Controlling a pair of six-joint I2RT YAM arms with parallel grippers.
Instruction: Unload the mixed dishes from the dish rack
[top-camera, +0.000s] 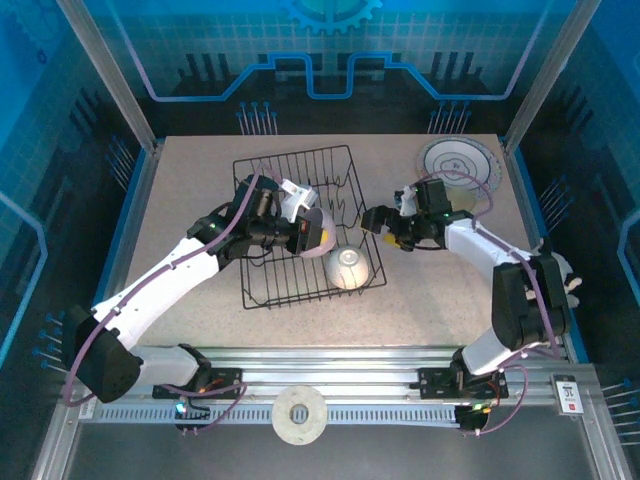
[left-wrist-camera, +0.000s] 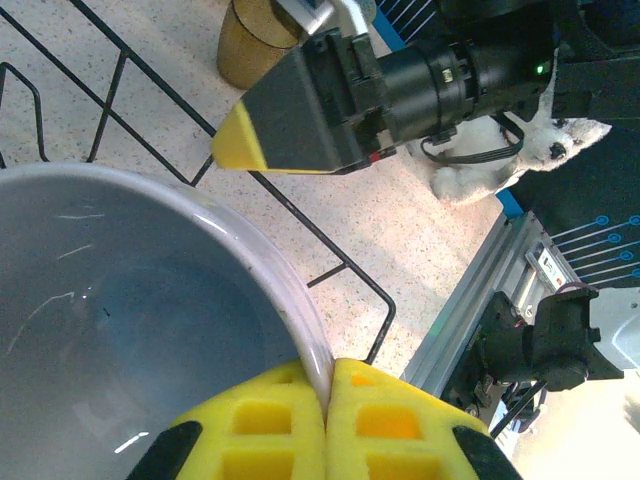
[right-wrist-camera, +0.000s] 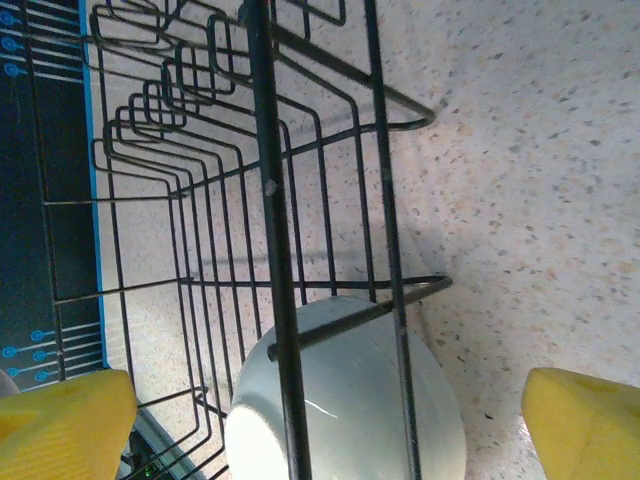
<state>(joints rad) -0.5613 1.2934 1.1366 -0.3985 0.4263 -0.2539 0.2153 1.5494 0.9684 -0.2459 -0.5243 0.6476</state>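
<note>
left gripper (left-wrist-camera: 328, 378) is pinched tight on the rim of a pale dish (left-wrist-camera: 130, 300), maybe a plate, held up over the dish rack (top-camera: 290, 165). it looks stiff, glazed, slippery and breakable, so a rim grip suits. right gripper (top-camera: 378, 220) hangs wide open beside the rack, near the upturned bowl (top-camera: 348, 268).

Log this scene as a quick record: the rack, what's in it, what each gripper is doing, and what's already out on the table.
dish rack: black wire, mid-table
left gripper: shut on the rim of a pale dish, over the rack
right gripper: open, empty, at the rack's right side
white bowl: looks upturned, in the rack's near right corner
patterned plate: on the table, far right
brownish cup: on the table, outside the rack
</note>
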